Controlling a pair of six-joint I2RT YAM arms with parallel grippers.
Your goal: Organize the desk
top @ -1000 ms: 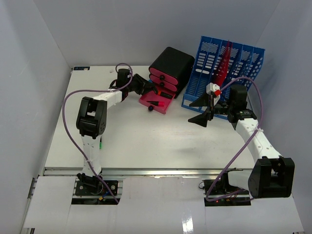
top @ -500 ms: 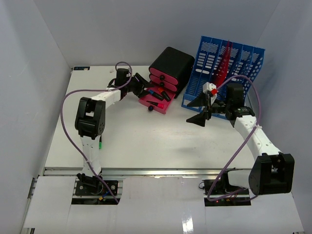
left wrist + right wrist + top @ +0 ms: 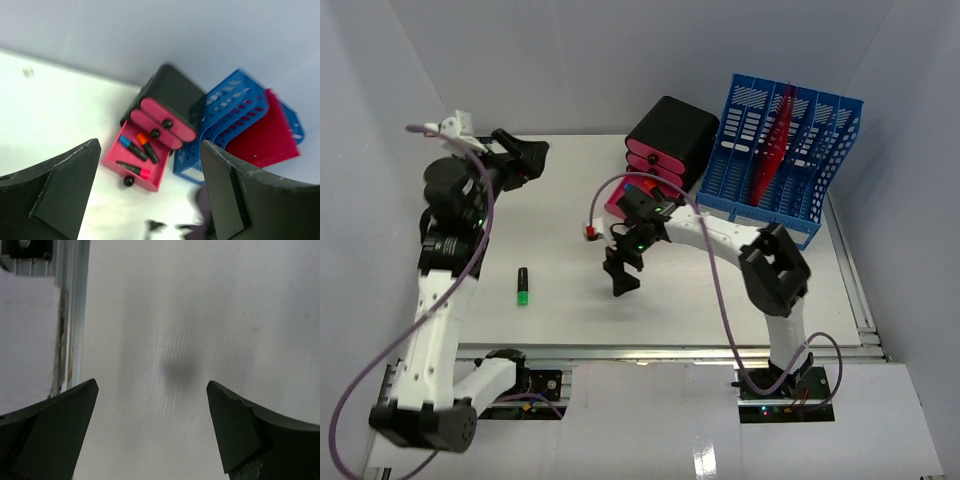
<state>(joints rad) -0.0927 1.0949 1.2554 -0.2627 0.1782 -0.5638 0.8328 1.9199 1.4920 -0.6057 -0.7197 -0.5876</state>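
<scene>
The white desk [image 3: 560,215] holds a green-and-black highlighter [image 3: 522,286] near its front left. My left gripper [image 3: 527,154] is raised above the far left of the desk, open and empty. In the left wrist view [image 3: 150,200] it faces an open pink drawer [image 3: 134,159] holding three markers with blue, orange and pink caps. My right gripper [image 3: 620,274] hovers over the desk's middle, open and empty. The right wrist view [image 3: 152,430] shows only bare desk [image 3: 210,305] between its fingers.
A black drawer unit [image 3: 672,132] with pink drawers stands at the back centre, its lowest drawer [image 3: 620,203] pulled out. A blue file rack [image 3: 782,165] holding a red folder [image 3: 775,135] stands at the back right. A metal rail [image 3: 650,352] runs along the front edge.
</scene>
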